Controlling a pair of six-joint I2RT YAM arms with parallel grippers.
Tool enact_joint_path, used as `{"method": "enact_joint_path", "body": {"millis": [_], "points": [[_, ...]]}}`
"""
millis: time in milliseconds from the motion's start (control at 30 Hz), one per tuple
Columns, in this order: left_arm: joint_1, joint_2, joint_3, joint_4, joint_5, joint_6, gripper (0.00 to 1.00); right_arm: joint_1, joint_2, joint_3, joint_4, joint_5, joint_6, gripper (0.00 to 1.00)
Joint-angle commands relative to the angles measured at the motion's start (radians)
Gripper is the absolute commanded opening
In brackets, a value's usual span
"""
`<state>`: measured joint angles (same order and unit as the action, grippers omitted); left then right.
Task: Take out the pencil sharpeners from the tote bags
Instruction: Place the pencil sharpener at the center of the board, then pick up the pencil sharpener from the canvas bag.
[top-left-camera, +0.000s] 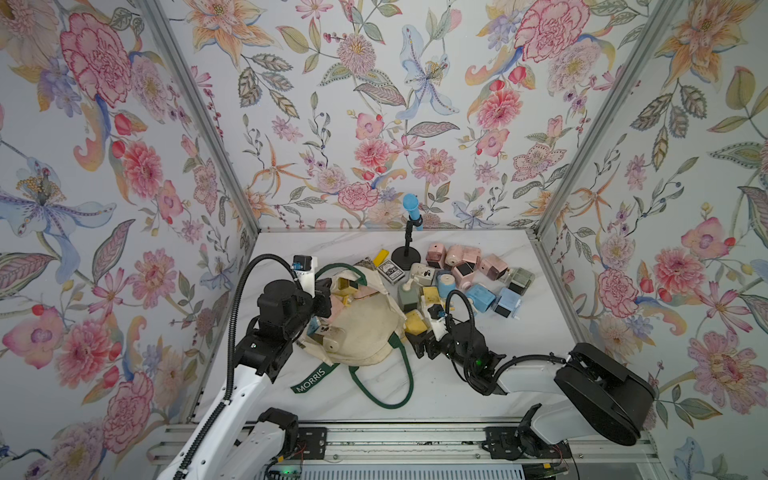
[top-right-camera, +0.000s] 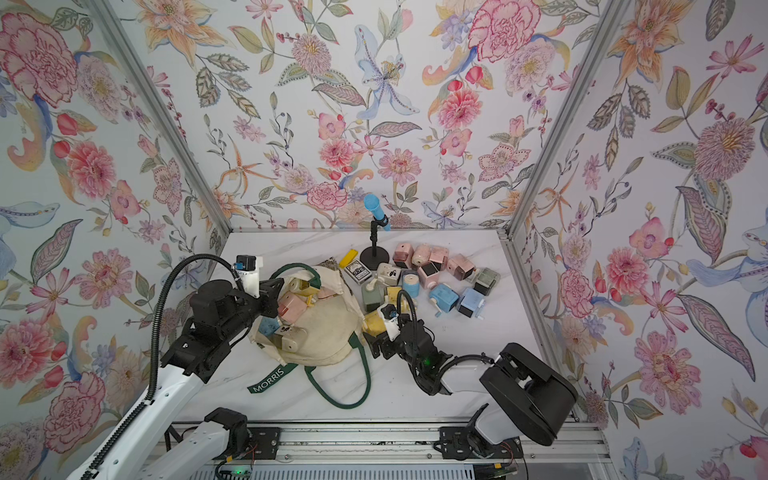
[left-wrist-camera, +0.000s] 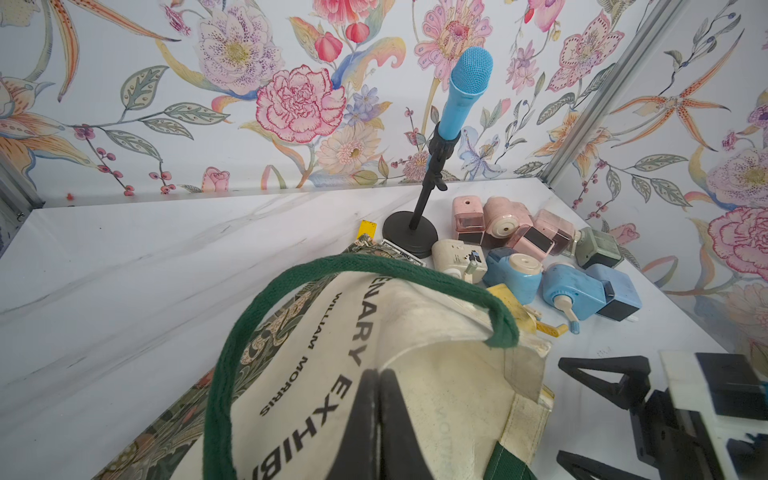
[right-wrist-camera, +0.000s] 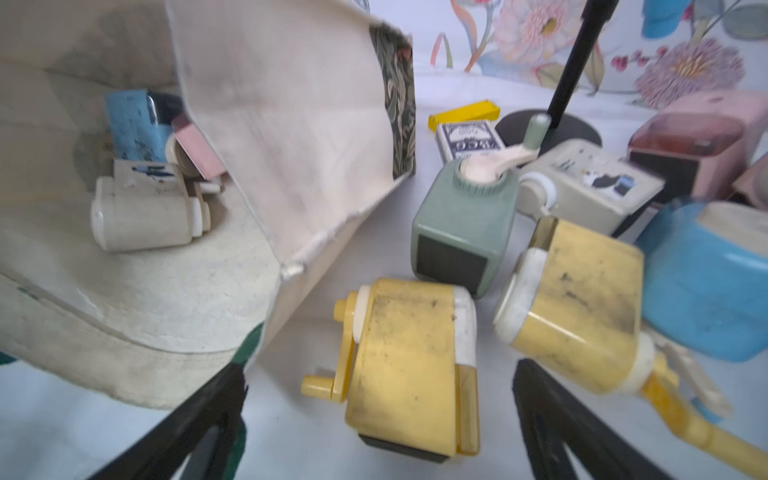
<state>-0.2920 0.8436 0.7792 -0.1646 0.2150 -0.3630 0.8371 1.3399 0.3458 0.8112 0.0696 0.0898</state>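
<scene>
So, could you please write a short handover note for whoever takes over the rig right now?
Left gripper: shut on the tote bag near its mouth.
Right gripper: open, straddling a yellow sharpener that lies on the table; not gripping it.
Done: a pile of sharpeners lies out beside the microphone stand.
To do: more sharpeners sit inside the bag, cream, pink and blue among them.

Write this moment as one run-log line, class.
left gripper: shut on tote bag | right gripper: open, yellow sharpener lying between its jaws | tote bag: several sharpeners inside
</scene>
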Motion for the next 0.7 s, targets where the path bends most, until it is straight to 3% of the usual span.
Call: {"method": "enact_joint_path", "body": {"millis": [0, 133, 267, 500, 667], "points": [[0.015, -0.018, 0.006, 0.008, 0.017, -0.016, 0.00, 0.078, -0.131, -0.012, -0.061, 0.030, -0.040, 0.97], [0.020, -0.022, 0.002, 0.019, 0.044, -0.016, 0.00, 0.201, -0.200, 0.031, -0.089, 0.041, -0.071, 0.95], [0.020, -0.026, -0.004, 0.032, 0.064, -0.016, 0.00, 0.283, -0.134, 0.115, -0.083, 0.074, -0.034, 0.94], [0.027, -0.023, -0.006, 0.038, 0.068, -0.017, 0.00, 0.407, 0.214, 0.374, -0.081, 0.224, 0.129, 0.93], [0.030, -0.026, -0.008, 0.042, 0.069, -0.019, 0.00, 0.420, 0.434, 0.526, -0.082, 0.273, 0.259, 0.94]]}}
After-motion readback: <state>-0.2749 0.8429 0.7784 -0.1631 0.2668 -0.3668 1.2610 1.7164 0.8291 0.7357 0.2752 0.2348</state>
